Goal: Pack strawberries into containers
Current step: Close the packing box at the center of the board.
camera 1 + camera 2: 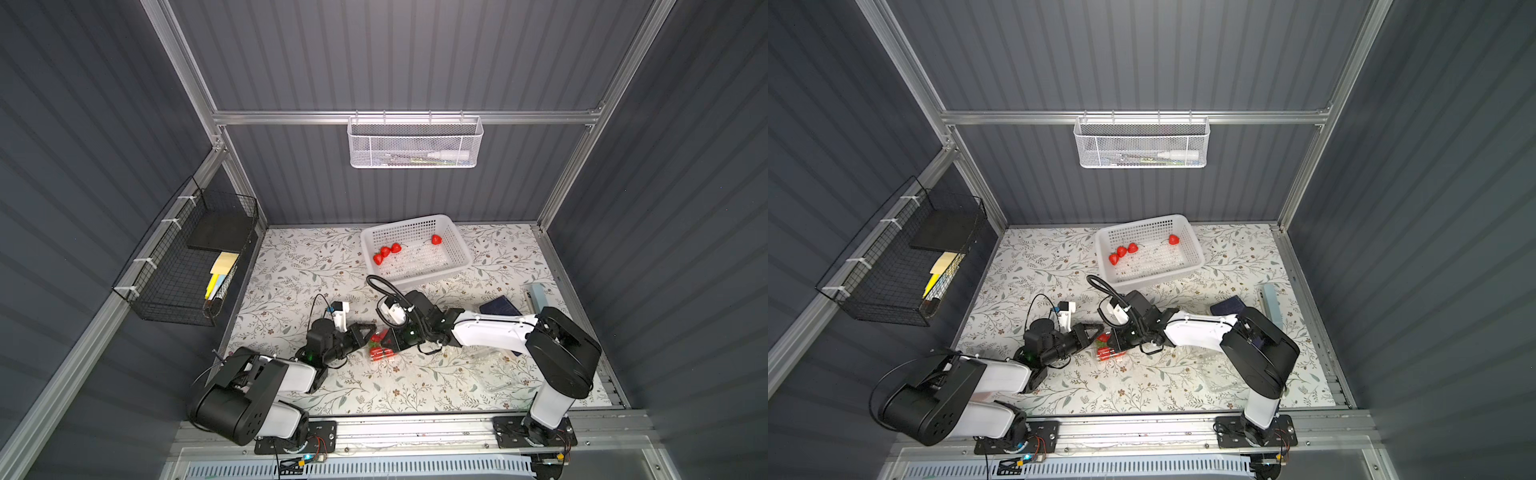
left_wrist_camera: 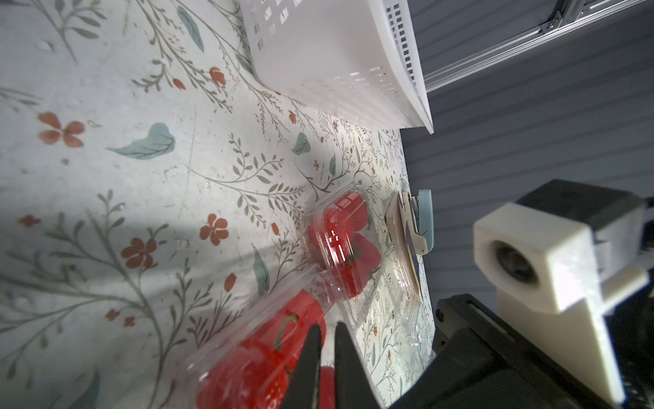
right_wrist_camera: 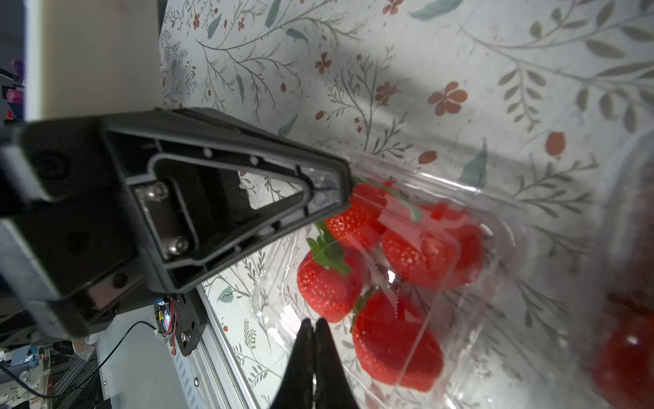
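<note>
A clear container [image 3: 502, 212] holding several strawberries [image 3: 424, 255] lies on the floral mat between my two grippers; in a top view it is the red patch [image 1: 381, 352]. My left gripper [image 2: 327, 327] is shut on one rim of it, with thin plastic in the narrow gap. My right gripper [image 3: 313, 322] is shut on the opposite rim, fingertips pressed together. A second container [image 2: 346, 248] with strawberries lies just beyond, lid down. A third, empty one [image 1: 490, 361] sits by the right arm. Several loose strawberries [image 1: 386, 251] remain in the white basket [image 1: 405, 220].
A dark blue flat object [image 1: 500, 309] and a pale blue tool [image 1: 540, 297] lie at the mat's right side. A black wire rack [image 1: 187, 257] hangs on the left wall, a white mesh rack [image 1: 415, 143] on the back wall.
</note>
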Robot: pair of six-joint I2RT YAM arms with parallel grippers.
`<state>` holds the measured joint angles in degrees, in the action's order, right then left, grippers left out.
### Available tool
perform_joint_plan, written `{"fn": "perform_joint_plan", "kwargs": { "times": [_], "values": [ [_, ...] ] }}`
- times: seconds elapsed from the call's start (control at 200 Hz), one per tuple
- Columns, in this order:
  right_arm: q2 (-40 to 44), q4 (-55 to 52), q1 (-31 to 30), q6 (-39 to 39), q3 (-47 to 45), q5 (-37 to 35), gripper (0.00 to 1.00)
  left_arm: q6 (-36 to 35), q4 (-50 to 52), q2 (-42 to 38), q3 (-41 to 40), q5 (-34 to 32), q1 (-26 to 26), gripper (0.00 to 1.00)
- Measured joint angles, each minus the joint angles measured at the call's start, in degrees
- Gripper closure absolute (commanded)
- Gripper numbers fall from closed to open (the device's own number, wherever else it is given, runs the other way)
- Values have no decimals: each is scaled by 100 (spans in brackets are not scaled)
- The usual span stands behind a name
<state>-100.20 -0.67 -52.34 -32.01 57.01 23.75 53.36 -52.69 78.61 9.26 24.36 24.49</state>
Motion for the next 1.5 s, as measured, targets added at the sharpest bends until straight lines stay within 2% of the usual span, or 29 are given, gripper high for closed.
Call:
{"fn": "perform_joint_plan", "kwargs": {
  "times": [0.105, 0.3, 0.43, 0.485, 0.57, 0.655, 0.785, 0.991, 1.256, 1.386, 1.501],
  "values": [
    [-42, -92, 0, 79, 0, -55, 95, -48, 621, -584, 48, -223, 17, 64],
    [-201, -149, 0, 197, 26, -151, 96, -74, 1993, -2033, 184, -684, 24, 57],
    [-201, -151, -20, 251, 39, -216, 96, 50, 2837, -2868, 116, -820, 35, 47],
    [-201, -149, -22, 256, 39, -245, 96, 90, 3165, -3071, 81, -841, 35, 41],
    [-201, -146, -22, 256, 39, -260, 96, 76, 3753, -3230, 79, -962, 35, 26],
    [-201, -146, -22, 256, 37, -278, 96, 22, 4282, -3215, 81, -1036, 79, 18],
    [-201, -136, -22, 256, 37, -284, 97, 28, 4669, -2935, 81, -1088, 295, 20],
    [-201, -109, -22, 258, 37, -319, 97, 146, 4503, -2566, -4, -981, 535, 41],
    [-236, -87, -22, 269, 57, -319, 97, 811, 3858, -3272, -758, -730, 791, 42],
    [-254, -72, -22, 269, 70, -319, 98, 1064, 3665, -3397, -859, -734, 850, 48],
    [-256, -66, -22, 267, 70, -319, 98, 1207, 3366, -3189, -874, -739, 894, 54]
  ]
}}
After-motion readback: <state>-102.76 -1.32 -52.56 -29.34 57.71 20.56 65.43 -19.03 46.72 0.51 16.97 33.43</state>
